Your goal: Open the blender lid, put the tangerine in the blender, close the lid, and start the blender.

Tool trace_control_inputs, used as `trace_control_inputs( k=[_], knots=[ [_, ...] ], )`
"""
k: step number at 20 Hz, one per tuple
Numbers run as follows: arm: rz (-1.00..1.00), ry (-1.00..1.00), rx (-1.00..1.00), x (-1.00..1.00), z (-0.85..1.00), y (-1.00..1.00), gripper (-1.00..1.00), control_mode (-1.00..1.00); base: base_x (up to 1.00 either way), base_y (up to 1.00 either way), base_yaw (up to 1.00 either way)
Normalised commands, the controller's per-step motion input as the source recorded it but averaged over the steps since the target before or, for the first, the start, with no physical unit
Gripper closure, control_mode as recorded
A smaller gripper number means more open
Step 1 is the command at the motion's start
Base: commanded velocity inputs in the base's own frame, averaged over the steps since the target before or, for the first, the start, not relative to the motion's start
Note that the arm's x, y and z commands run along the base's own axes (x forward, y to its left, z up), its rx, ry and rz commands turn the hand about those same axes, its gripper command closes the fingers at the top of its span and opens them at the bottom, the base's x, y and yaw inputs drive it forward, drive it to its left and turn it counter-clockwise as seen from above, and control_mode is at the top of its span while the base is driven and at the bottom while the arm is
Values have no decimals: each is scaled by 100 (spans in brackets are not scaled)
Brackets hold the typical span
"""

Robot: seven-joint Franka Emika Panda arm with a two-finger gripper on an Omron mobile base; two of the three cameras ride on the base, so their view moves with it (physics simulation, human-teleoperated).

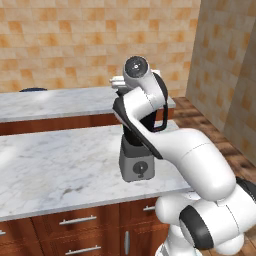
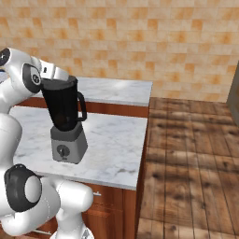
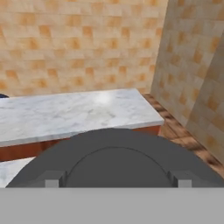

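The two-finger gripper point(image 3: 114, 183) sits low over the flat round dark grey blender lid point(image 3: 116, 162), its small grey fingertips point(image 3: 52, 183) spread apart at the disc's near edge on either side of the raised centre; whether they press on the lid or merely rest beside it cannot be told; directly beneath stands the tall black tapered blender point(image 2: 65, 122), upright, long axis vertical, handle turned away from the arm, round dial facing the cameras, on the near white marble counter point(image 1: 55, 170); no writing is legible anywhere.
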Motion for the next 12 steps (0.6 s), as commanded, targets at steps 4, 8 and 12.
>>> trace_control_inputs(
  k=[4,8,12],
  knots=[
    [0,-20,0,0,-23,0,100,-100,0,0,0],
    [0,-8,0,0,-30,0,100,-100,0,0,0],
    [0,0,0,0,-29,0,-100,-100,0,0,0]
  ],
)
